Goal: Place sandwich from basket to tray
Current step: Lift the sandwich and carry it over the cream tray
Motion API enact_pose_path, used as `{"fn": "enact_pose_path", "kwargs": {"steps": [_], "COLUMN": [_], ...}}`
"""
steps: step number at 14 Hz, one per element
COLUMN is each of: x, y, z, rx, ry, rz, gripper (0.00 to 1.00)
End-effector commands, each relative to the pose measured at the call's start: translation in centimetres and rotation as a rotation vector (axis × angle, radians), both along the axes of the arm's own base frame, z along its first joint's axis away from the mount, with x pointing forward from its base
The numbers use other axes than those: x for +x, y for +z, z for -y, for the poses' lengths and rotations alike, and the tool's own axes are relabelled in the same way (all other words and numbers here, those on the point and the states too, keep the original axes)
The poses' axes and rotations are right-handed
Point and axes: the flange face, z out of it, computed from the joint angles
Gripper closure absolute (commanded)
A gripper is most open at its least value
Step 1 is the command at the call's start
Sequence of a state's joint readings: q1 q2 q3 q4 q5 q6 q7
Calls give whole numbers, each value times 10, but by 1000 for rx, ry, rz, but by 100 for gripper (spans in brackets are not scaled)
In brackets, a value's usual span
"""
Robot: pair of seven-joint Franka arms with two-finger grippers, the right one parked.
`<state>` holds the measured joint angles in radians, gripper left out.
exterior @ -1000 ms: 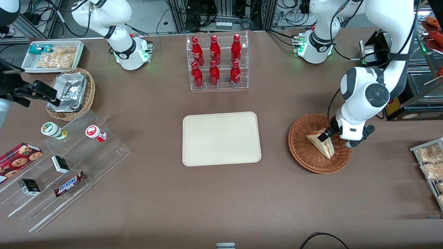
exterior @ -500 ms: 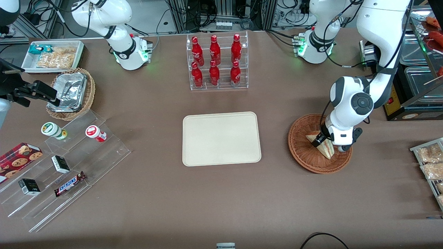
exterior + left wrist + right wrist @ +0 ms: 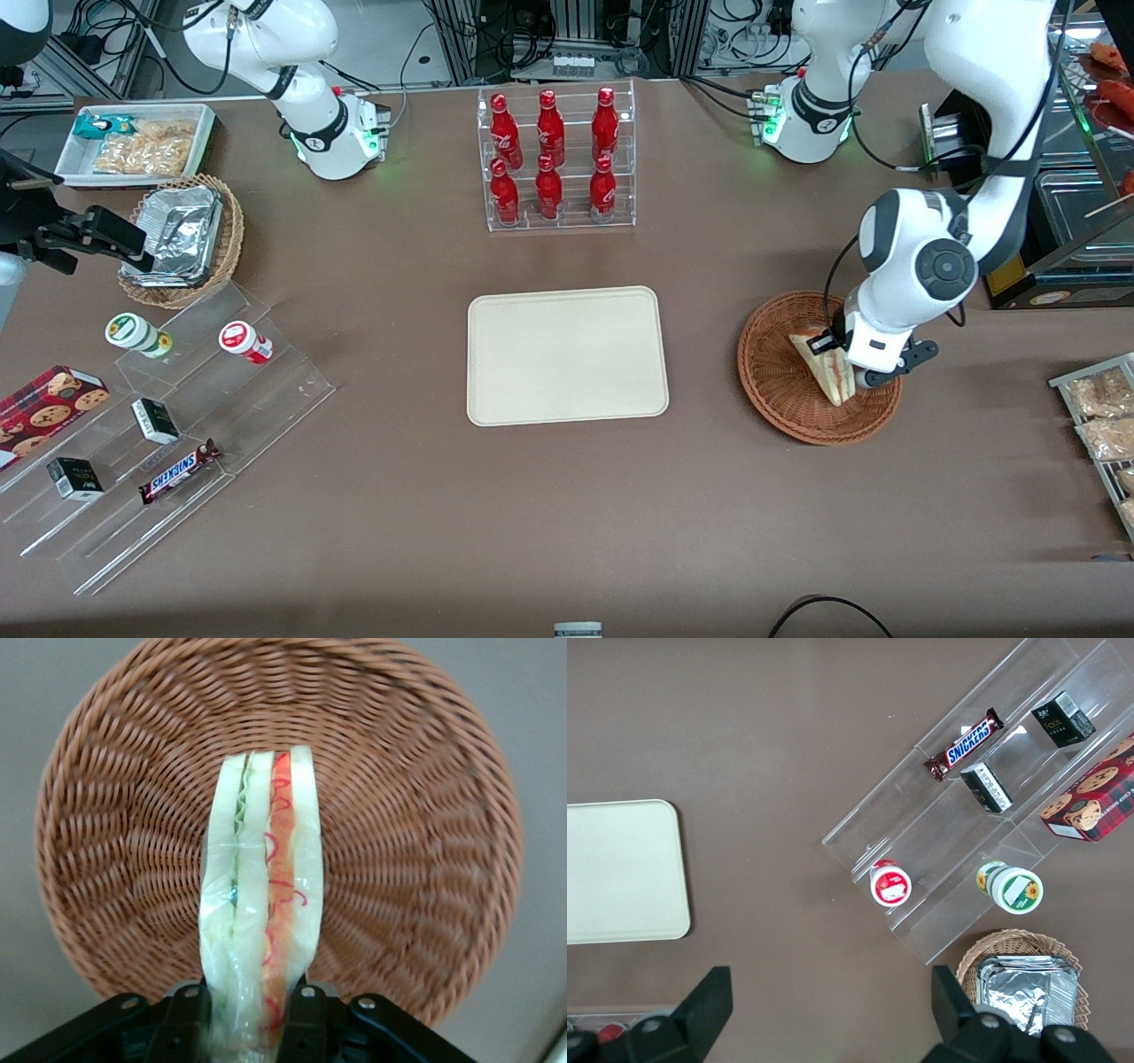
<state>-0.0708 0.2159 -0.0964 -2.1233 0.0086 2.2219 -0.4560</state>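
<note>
The sandwich (image 3: pixel 824 365) is a pale wedge with red and green filling, in clear wrap. It stands on edge in the reddish-brown wicker basket (image 3: pixel 775 390) toward the working arm's end of the table. My gripper (image 3: pixel 840 353) is over the basket and shut on the sandwich. In the left wrist view the sandwich (image 3: pixel 259 895) sits between my two black fingers (image 3: pixel 182 1023), with the basket (image 3: pixel 416 842) under it. The cream tray (image 3: pixel 567 354) lies bare at the table's middle, and also shows in the right wrist view (image 3: pixel 620 873).
A clear rack of red bottles (image 3: pixel 554 159) stands farther from the front camera than the tray. A stepped acrylic stand with snacks (image 3: pixel 168 425), a tan basket of foil containers (image 3: pixel 182 235) and a white snack bin (image 3: pixel 137 142) lie toward the parked arm's end.
My gripper has shifted a little over the basket and gripped the sandwich, which now stands more upright. Nothing else has moved.
</note>
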Motion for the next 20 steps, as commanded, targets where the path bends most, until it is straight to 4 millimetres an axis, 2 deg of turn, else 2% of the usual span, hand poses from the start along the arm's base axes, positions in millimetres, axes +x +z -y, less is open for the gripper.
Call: {"fn": "enact_pose_path", "kwargs": {"steps": [1, 3, 4, 6, 8, 11, 13, 15, 18, 20], "x": [20, 20, 20, 10, 13, 15, 16, 6, 0, -5], "y": [32, 41, 36, 31, 27, 11, 2, -16, -22, -32], "z": [34, 68, 80, 120, 160, 229, 267, 310, 363, 387], "rx": [-17, -14, -11, -5, -6, -9, -11, -4, -9, -10], "ry": [-271, -286, -275, -283, -260, -225, -196, -161, -116, -95], "rz": [-42, -33, -37, -35, -24, -11, -2, -5, 25, 31], "gripper": [94, 93, 95, 100, 100, 100, 100, 100, 100, 100]}}
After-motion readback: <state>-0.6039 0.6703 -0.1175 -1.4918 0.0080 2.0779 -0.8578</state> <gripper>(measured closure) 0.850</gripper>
